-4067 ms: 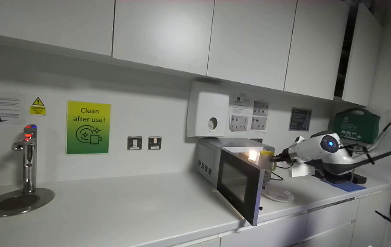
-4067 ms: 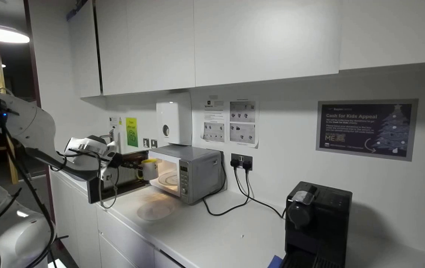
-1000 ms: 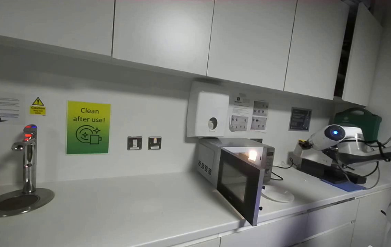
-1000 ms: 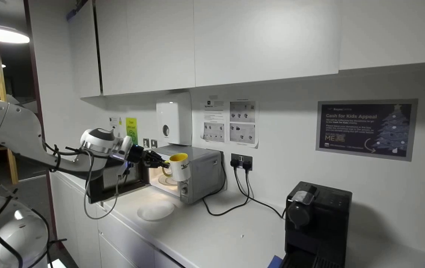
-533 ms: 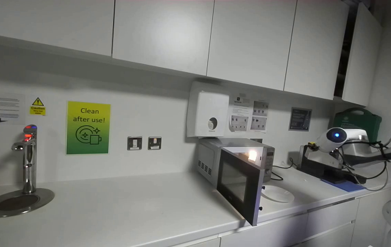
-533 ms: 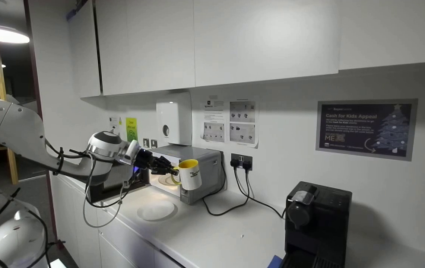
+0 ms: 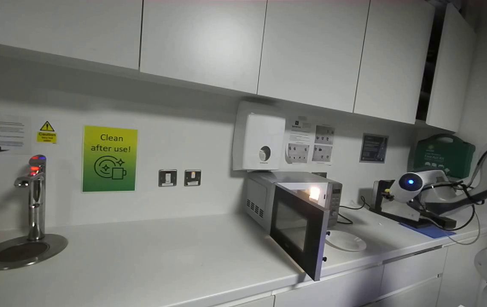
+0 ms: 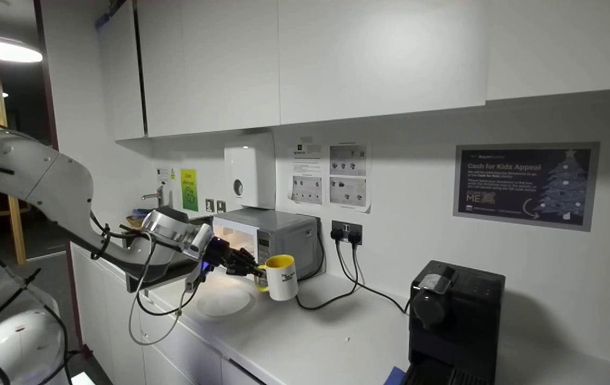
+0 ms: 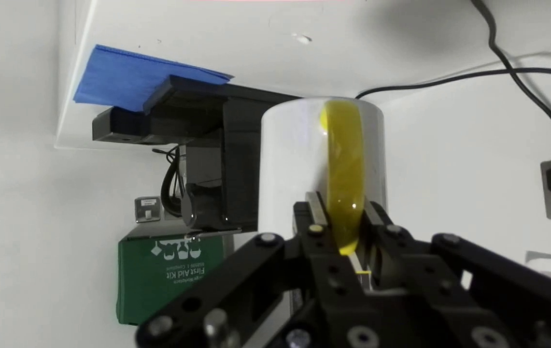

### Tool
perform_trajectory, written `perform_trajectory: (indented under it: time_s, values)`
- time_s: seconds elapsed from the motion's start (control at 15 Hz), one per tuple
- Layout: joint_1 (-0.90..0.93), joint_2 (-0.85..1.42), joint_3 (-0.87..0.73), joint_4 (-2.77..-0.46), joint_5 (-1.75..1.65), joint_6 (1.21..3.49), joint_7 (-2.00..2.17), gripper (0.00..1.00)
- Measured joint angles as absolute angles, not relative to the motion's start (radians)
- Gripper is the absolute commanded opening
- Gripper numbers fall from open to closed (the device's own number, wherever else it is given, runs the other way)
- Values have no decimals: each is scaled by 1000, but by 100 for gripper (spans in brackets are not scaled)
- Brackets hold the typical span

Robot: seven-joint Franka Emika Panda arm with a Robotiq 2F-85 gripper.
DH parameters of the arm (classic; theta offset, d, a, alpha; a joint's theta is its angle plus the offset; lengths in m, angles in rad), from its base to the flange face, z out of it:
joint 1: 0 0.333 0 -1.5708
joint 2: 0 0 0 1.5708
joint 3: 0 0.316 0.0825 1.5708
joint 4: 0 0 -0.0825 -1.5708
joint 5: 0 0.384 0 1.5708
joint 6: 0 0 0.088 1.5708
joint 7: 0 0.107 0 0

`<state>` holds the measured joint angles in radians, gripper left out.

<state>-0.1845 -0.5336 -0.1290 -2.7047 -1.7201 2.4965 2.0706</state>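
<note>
A white mug (image 8: 283,279) with a yellow inside and dark print hangs in the air over the counter, roughly upright. Its yellow handle (image 9: 345,164) sits between the two fingers of my gripper (image 9: 343,205), which is shut on it. In an exterior view the gripper (image 8: 260,271) reaches the mug from the left, and the mug overlaps the near corner of the microwave (image 8: 294,240). The wrist view stands upside down, with the mug body beyond the fingers. The arm mostly hides mug and gripper in an exterior view, where a bit of dark gripper (image 7: 388,195) shows.
The microwave door (image 7: 296,232) stands wide open, its inside lit. A white plate (image 8: 223,302) lies on the counter before it. A black coffee machine (image 8: 457,299) stands further along, beside a blue cloth (image 9: 125,72) and a green first aid kit (image 7: 444,155). Black cables (image 8: 331,299) cross the counter.
Seconds ago the mug was at the microwave's opening. It has since moved away from it toward the coffee machine's side, sinking over the last second, its handle still gripped.
</note>
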Motion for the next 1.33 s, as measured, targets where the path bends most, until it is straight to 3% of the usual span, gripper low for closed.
perform_trajectory:
  time_s: [0.53,1.33]
  values:
    - [-129,-404,-161,-2686,-1873,2381,2342,5]
    - [-105,-198,-186,-2616,-1885,2393,2436,5]
